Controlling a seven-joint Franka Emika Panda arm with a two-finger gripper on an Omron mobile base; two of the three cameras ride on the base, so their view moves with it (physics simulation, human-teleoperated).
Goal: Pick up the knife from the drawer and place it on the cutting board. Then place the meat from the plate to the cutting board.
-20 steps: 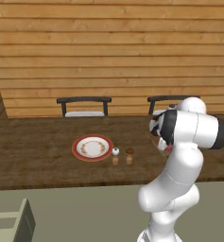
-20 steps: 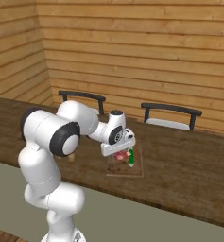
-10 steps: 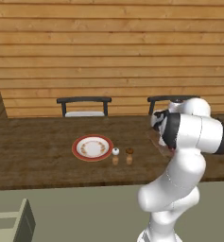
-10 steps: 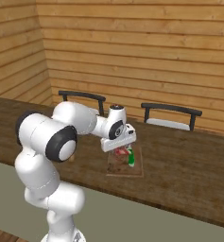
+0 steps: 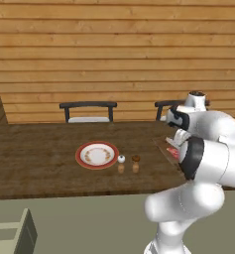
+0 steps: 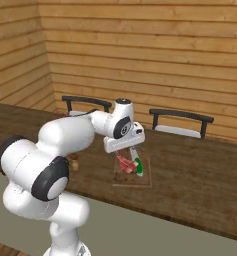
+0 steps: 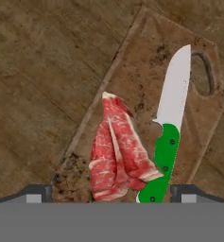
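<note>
With jaws apart, the gripper (image 6: pixel 131 153) hangs directly over the meat (image 7: pixel 119 151), which lies on the board (image 7: pixel 151 94) with the knife (image 7: pixel 169 127) touching at 3 o'clock, both pointing 12.

A kitchen or dining room, probably in a home: plank walls (image 5: pixel 114 54), a long wooden table (image 5: pixel 39 154) with chairs (image 5: pixel 88 110), a plate (image 5: pixel 96 155) and a cutting board (image 7: pixel 146 94).

Meat (image 6: pixel 124 163) and green-handled knife (image 6: pixel 138 167) side by side on cutting board (image 6: pixel 146 178), gripper (image 6: pixel 126 150) just above.
</note>
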